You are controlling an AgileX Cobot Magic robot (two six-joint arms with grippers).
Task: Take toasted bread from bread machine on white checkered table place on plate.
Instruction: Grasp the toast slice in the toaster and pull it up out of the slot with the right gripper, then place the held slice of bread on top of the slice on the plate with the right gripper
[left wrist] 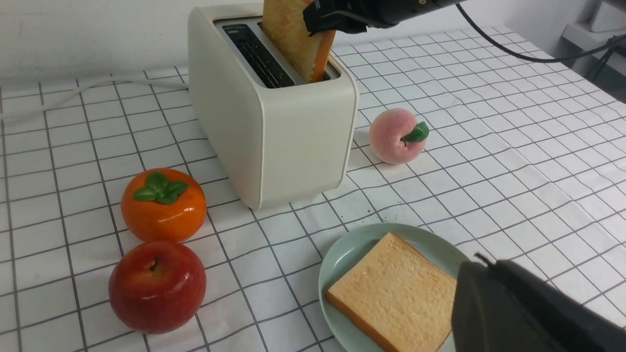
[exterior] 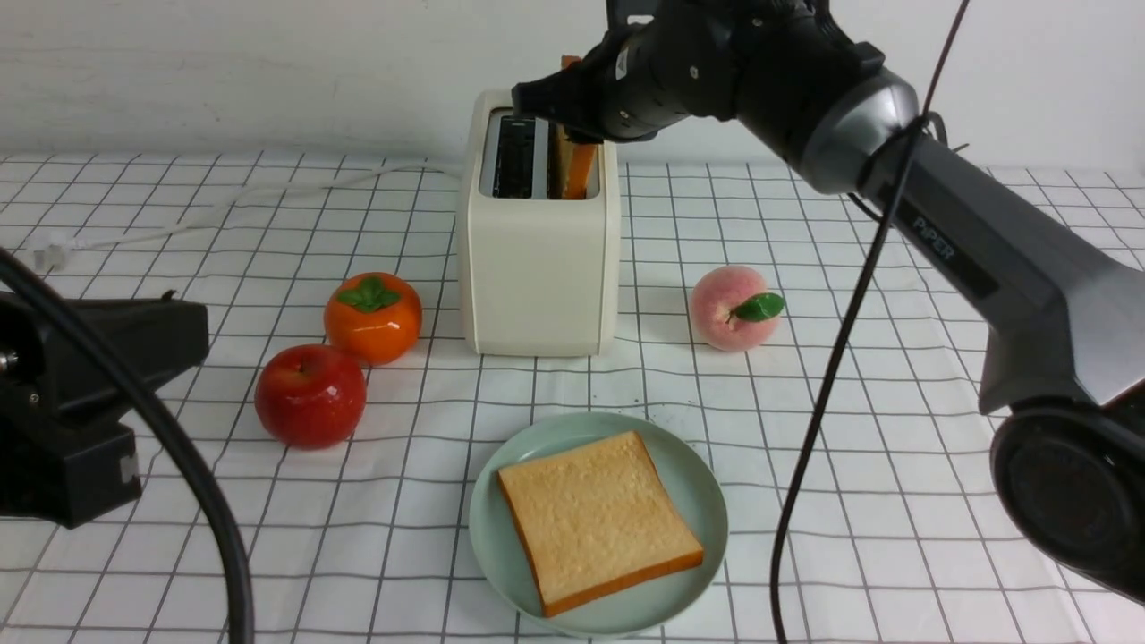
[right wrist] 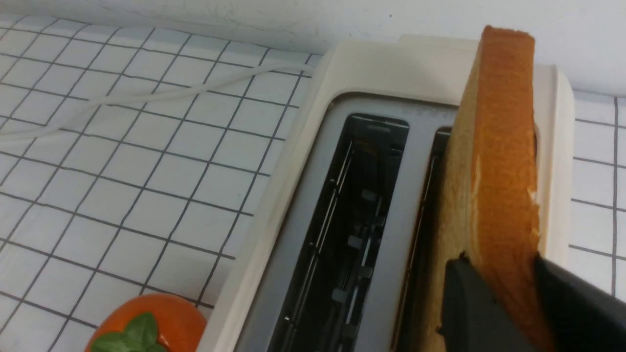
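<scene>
Fingertips of my right gripper (right wrist: 500, 266) are pinched in on both sides of the upright toast slice (right wrist: 506, 146), open no wider than the bread is thick. The slice leans a little, its lower part still down in the right slot of the toaster (exterior: 543, 277) and its upper part standing clear above the top; the left slot is bare.

Just to the right of the toaster I see a pink peach (exterior: 733, 309) with a green leaf. Nearer me, in front of the toaster, the pale green plate (exterior: 501, 537) carries the other slice (exterior: 599, 519), lying flat. To the left, an orange persimmon (exterior: 373, 322) sits just beyond a red apple (exterior: 310, 396), and the white cord (exterior: 295, 190) trails left across the checkered table (exterior: 859, 528). My left gripper (left wrist: 481, 261), on the near left, is closed with nothing in it.
</scene>
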